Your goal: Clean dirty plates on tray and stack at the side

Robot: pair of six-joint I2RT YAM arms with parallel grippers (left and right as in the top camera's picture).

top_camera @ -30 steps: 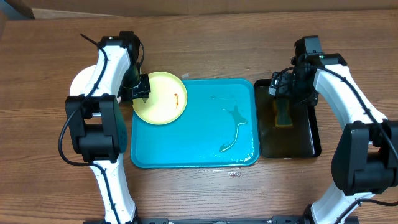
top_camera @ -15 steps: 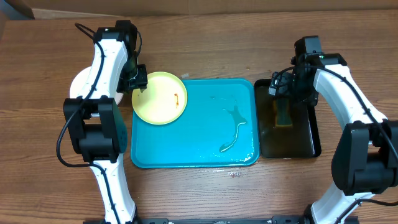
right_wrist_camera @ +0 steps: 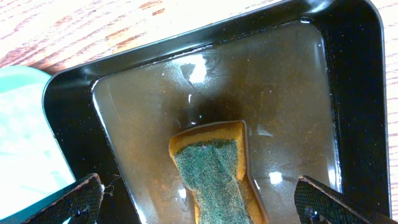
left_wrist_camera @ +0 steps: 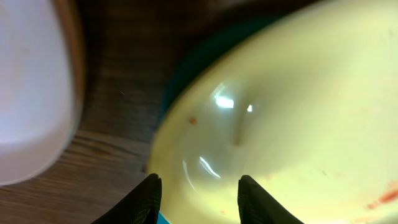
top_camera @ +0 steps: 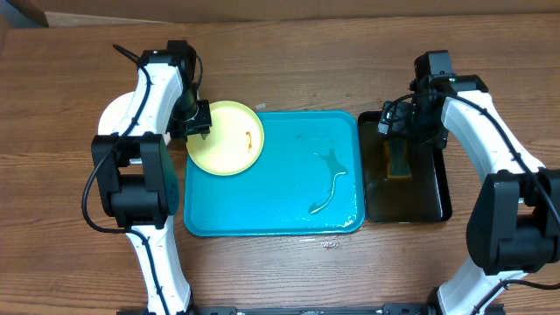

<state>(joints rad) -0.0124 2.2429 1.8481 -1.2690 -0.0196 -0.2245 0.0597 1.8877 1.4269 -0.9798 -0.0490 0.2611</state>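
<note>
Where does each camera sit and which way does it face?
Overhead: above the table, facing straight down on turquoise tray, lime plate and black tray; both arms show.
Left wrist: on the left arm, facing down at the lime plate and a white plate; its fingertips show.
Right wrist: on the right arm, facing down at the sponge in the black tray; its fingertips show.
Overhead and left wrist share the lime plate.

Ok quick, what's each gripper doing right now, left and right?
Left gripper: partly open over the rim of the green plate, not clamped on it.
Right gripper: wide open above the sponge, holding nothing.
</note>
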